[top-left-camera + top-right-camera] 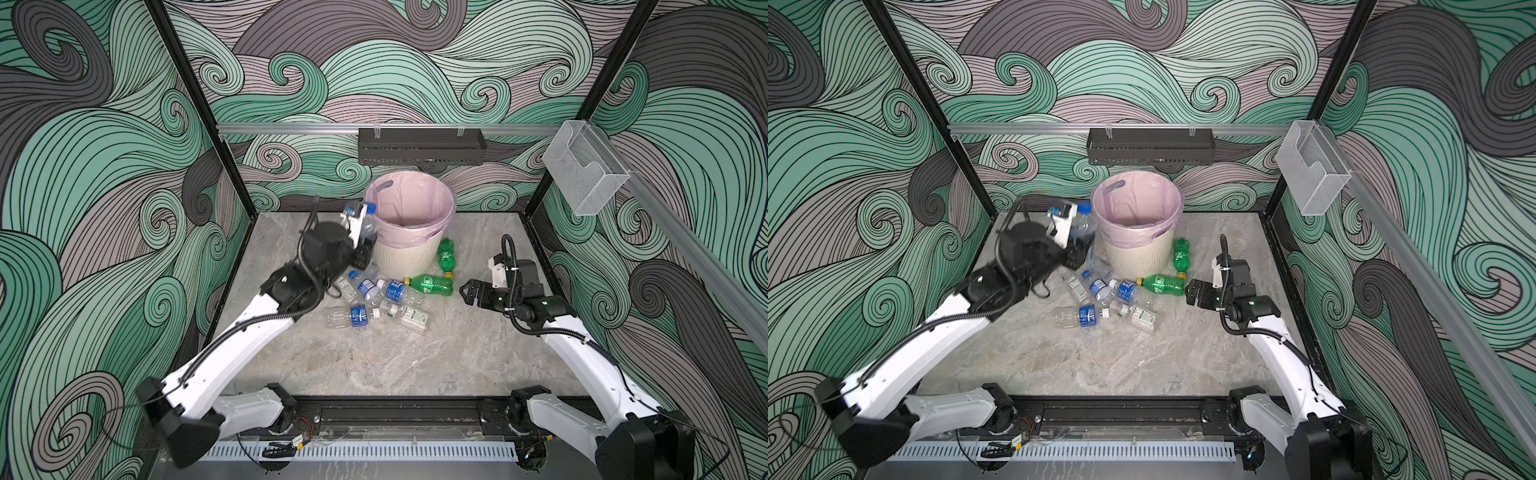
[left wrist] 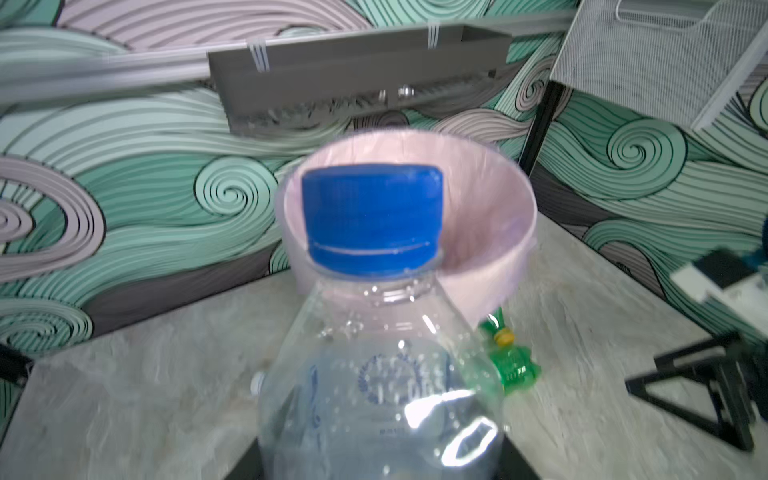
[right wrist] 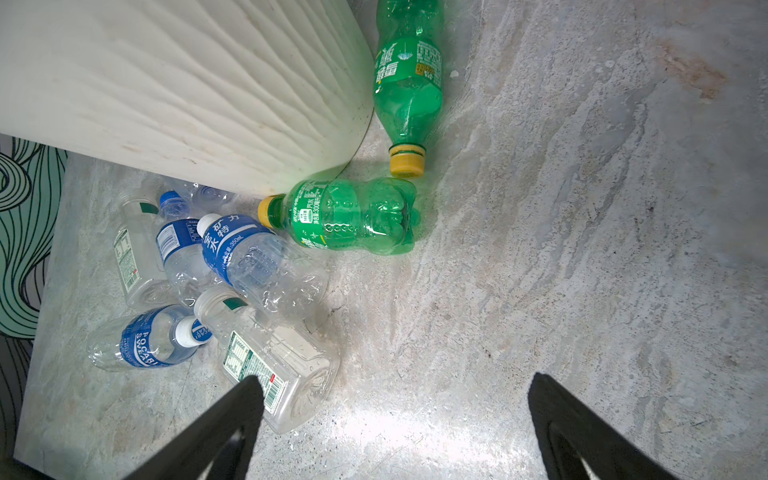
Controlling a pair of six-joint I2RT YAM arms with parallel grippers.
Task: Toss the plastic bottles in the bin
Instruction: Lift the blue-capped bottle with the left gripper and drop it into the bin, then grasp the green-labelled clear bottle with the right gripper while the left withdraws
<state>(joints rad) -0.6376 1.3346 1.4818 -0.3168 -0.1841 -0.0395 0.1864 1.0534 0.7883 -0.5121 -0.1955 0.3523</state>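
My left gripper [image 1: 365, 245] is shut on a clear bottle with a blue cap [image 1: 368, 218], held cap-up against the left side of the bin [image 1: 405, 262]. In the left wrist view this bottle [image 2: 374, 374] fills the space between the jaws, with the pink-lined bin rim [image 2: 490, 232] just behind it. Several plastic bottles lie on the table in front of the bin: two green ones [image 1: 432, 284] [image 1: 446, 253], and clear ones with blue labels [image 1: 395, 289] [image 1: 353, 316]. My right gripper [image 1: 471, 293] hangs open right of the pile, over bare table [image 3: 397, 380].
A black perforated tray [image 1: 419, 145] hangs on the back rail above the bin. A white metal mesh box [image 1: 586, 170] is fixed to the right rail. Patterned walls close in the table on three sides. A clear bottle with a white-green label [image 3: 270, 365] lies by one right finger.
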